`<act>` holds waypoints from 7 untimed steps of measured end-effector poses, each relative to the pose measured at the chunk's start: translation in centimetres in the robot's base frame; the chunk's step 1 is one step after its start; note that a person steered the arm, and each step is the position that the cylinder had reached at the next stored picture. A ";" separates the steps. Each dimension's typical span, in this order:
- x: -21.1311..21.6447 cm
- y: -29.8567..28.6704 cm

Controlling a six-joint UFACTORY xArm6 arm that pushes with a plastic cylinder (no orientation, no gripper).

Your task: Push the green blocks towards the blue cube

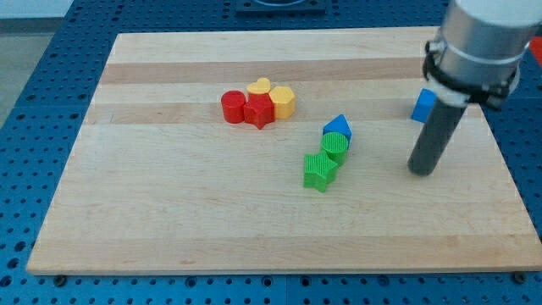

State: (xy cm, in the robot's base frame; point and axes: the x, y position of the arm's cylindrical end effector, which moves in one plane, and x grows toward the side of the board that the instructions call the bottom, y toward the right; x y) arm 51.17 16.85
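Observation:
A green star-shaped block lies near the board's middle. A green cylinder touches it at its upper right. A blue block with a pointed top touches the cylinder from above. A blue cube sits at the view's right, partly hidden behind the rod. My tip rests on the board below the blue cube and well to the right of the green blocks, touching no block.
A cluster sits left of centre near the view's top: a red cylinder, a red star-shaped block, a yellow heart-shaped block and a yellow hexagonal block. The wooden board lies on a blue perforated table.

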 end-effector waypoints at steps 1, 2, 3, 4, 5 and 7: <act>3.3 -4.8; 4.9 -10.5; 5.0 -15.2; 3.7 -18.2; 1.3 -18.2; 0.0 -13.0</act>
State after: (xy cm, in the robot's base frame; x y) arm 51.19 3.82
